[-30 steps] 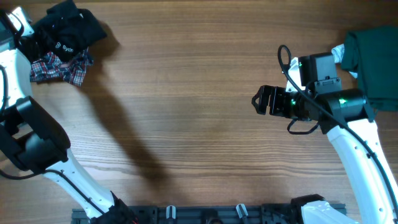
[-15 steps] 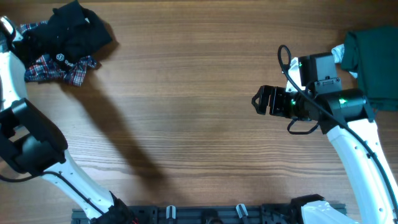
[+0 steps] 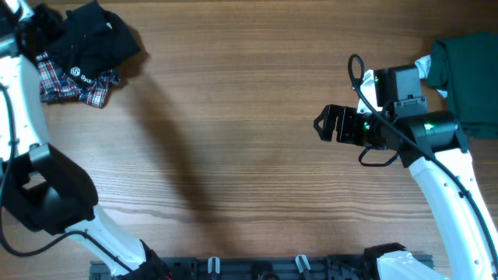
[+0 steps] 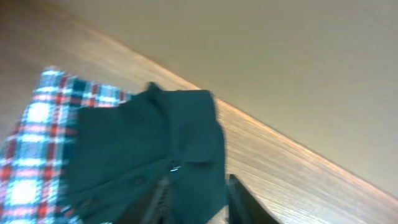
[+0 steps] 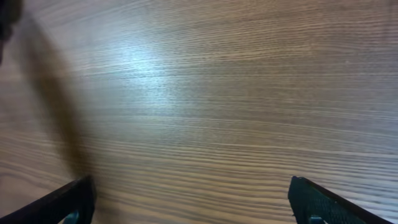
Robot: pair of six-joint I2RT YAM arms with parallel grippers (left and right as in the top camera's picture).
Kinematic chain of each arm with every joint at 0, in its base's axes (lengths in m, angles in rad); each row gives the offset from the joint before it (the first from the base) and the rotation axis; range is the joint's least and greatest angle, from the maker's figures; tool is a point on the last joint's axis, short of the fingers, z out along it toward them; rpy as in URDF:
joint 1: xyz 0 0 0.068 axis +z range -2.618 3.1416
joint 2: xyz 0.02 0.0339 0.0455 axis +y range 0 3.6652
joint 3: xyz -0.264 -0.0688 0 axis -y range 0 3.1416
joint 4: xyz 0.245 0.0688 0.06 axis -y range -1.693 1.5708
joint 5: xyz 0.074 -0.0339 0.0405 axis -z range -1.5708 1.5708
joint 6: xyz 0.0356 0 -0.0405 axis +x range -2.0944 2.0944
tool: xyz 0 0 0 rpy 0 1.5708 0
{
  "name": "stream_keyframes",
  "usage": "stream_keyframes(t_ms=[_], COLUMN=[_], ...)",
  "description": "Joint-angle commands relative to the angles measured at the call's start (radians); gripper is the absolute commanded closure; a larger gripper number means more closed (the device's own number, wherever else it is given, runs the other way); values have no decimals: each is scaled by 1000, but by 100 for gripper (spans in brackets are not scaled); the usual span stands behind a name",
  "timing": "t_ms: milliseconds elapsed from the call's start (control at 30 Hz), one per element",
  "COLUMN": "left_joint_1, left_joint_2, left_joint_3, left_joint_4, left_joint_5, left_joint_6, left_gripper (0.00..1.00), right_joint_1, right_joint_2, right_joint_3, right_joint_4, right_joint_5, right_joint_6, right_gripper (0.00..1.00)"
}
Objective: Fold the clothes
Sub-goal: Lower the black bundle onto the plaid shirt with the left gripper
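Shirt (image 3: pixel 97 39), heaped on plaid (image 3: pixel 58 78), lies below left gripper's empty fingers; right gripper (image 3: pixel 325 124) gapes empty, green garment (image 3: pixel 471 78) behind it; advise pinching shirt alone, lifting clear.

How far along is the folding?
Apparently done: the dark green garment lies flat with straight edges at the table's right edge. In hand: nothing; the left gripper is above the black shirt, its fingers empty. Left to do: the black shirt and plaid garment form a crumpled heap. The right gripper hangs open over the table.
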Motion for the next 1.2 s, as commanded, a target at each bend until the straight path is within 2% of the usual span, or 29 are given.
stream_keyframes(t_ms=[0, 100, 367, 767, 900, 1167], left_joint_1=[-19, -14, -7, 42, 38, 3], left_joint_2=[95, 165, 257, 312, 262, -10], left_joint_3=[8, 8, 7, 7, 7, 7], left_joint_4=[61, 61, 43, -41, -59, 18], left_joint_5=[-8, -22, -300, -354, -353, -353], left_joint_6=[23, 23, 23, 20, 19, 12], left_gripper=[96, 96, 96, 96, 96, 96], right_joint_1=[-4, -4, -4, -4, -4, -4], right_joint_2=[-19, -19, -19, -19, -19, -19], right_joint_3=[13, 13, 13, 13, 13, 13], right_joint_4=[-6, -6, -5, -8, -8, 7], right_joint_5=[-25, -24, -24, -24, -24, -24], right_joint_6=[12, 29, 30, 28, 28, 29], right_gripper=[0, 0, 0, 0, 0, 0])
